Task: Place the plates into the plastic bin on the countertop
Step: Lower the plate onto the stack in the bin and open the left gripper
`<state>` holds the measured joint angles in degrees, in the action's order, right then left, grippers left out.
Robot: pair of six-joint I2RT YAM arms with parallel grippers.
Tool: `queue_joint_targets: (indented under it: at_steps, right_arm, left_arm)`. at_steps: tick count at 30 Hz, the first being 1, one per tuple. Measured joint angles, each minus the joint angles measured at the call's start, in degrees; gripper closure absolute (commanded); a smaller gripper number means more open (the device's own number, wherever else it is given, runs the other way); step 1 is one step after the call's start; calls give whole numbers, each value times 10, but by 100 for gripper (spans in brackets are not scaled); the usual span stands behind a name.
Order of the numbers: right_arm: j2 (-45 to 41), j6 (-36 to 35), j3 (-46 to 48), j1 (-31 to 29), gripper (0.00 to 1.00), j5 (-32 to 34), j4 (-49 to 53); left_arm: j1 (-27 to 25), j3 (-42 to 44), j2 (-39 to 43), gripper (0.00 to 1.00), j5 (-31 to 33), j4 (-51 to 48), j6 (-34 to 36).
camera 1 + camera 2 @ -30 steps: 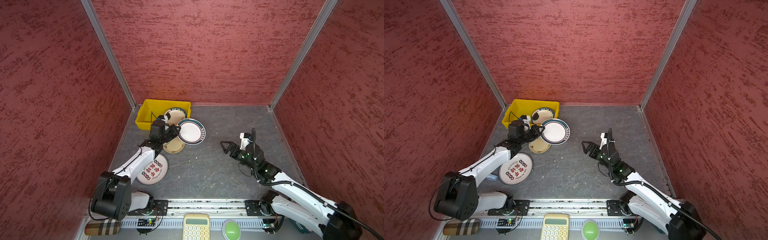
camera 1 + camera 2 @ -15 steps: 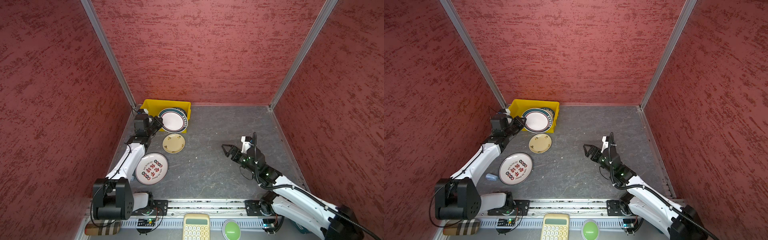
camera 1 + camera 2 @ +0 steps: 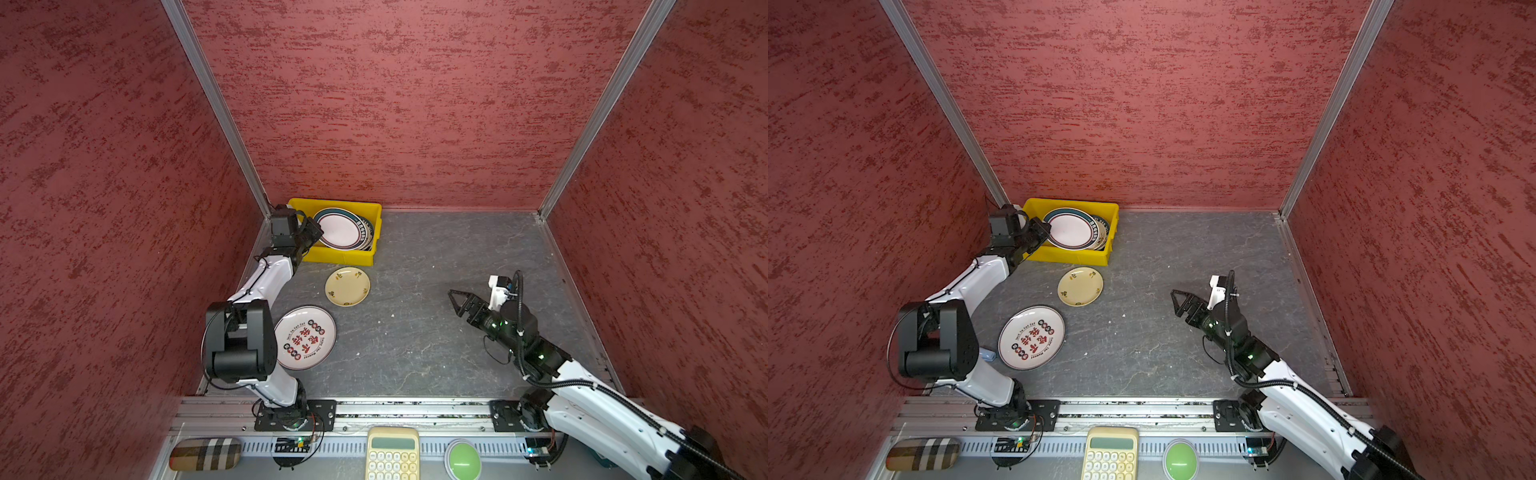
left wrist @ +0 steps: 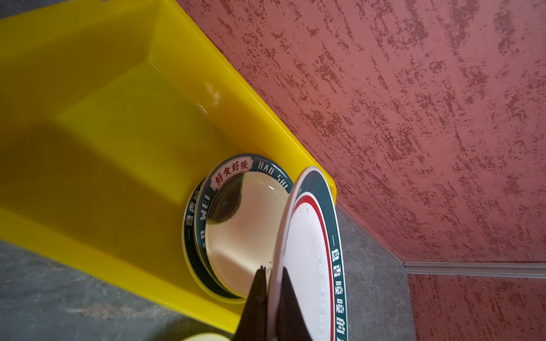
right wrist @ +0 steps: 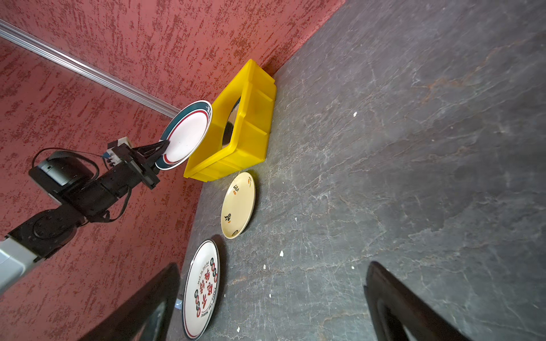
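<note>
**Top views**
- Plastic bin [image 3: 340, 258] [image 3: 1073, 257]: set in the far left corner of the countertop [image 3: 436, 340] [image 3: 1163, 340].
- Green-rimmed plate [image 3: 338, 228] [image 3: 1069, 228]: held tilted over the bin's opening. Its rim is pinched by the left gripper [image 3: 316, 232] [image 3: 1044, 232] at the bin's left end.
- Stacked plates [image 3: 368, 237] [image 3: 1102, 235]: lodged inside the bin at its right end, partly covered by the held plate.
- Cream floral plate [image 3: 347, 286] [image 3: 1080, 286]: laid flat just in front of the bin.
- Red-lettered plate [image 3: 305, 337] [image 3: 1031, 337]: laid flat nearer the front left corner.
- Right gripper [image 3: 456, 303] [image 3: 1177, 303]: jaws spread wide and nothing held. It is raised over the right half of the countertop, well apart from every plate.

**Left wrist view**
- Left gripper [image 4: 273, 274]: fingers [image 4: 257, 307] pressed onto the edge of the green-rimmed plate [image 4: 307, 251], one on each face.
- Stacked plates [image 4: 245, 224]: seen inside the plastic bin [image 4: 103, 118].

**Right wrist view**
- Right gripper [image 5: 273, 265]: fingers [image 5: 147, 307] set far apart, with bare countertop [image 5: 413, 147] between them.
- Green-rimmed plate [image 5: 186, 138]: shown above the rim of the plastic bin [image 5: 251, 141].
- Cream floral plate [image 5: 238, 205] and red-lettered plate [image 5: 202, 288]: shown flat on the countertop.
</note>
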<state>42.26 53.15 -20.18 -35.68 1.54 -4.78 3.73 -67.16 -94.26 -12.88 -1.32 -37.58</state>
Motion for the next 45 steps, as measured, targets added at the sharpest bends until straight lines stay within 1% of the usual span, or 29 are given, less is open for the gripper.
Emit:
queue_joint_targets:
  at_steps: [6, 14, 25, 27, 29, 30, 31, 34, 35, 37, 38, 39, 45]
  right_arm:
    - [-12, 2, 3, 0, 1, 2, 3]
    - [-12, 7, 11, 0, 1, 3, 3]
    - [-11, 10, 12, 0, 1, 3, 3]
    - [-12, 11, 12, 0, 1, 3, 3]
    - [-13, 11, 12, 0, 1, 3, 3]
    - [-14, 11, 12, 0, 1, 3, 4]
    - [-16, 11, 12, 0, 1, 3, 4]
    - [-26, 11, 12, 0, 1, 4, 7]
    - [-29, 11, 13, 0, 1, 5, 8]
    - [-38, 11, 15, 0, 1, 8, 10]
    - [-41, 12, 15, 0, 1, 10, 13]
    - [-44, 12, 16, 0, 1, 12, 14]
    - [-57, 13, 16, 0, 1, 19, 20]
  left_arm:
    - [2, -59, -79, 100, 2, 0, 6]
    - [2, -122, -162, 100, -2, -15, 12]
    - [-11, -202, -219, 100, -4, -57, 30]
    - [-15, -213, -227, 94, -5, -64, 34]
    - [-18, -221, -233, 93, -6, -68, 35]
    - [-19, -223, -235, 87, -7, -70, 36]
    - [-21, -226, -237, 75, -8, -72, 38]
    - [-24, -230, -238, 68, -9, -82, 47]
    - [-24, -231, -238, 61, -9, -84, 49]
    - [-25, -238, -238, 23, -8, -90, 58]
    - [-26, -241, -238, 8, -7, -91, 57]
    - [-27, -246, -238, 1, -6, -94, 58]
    - [-36, -257, -238, 1, -1, -95, 68]
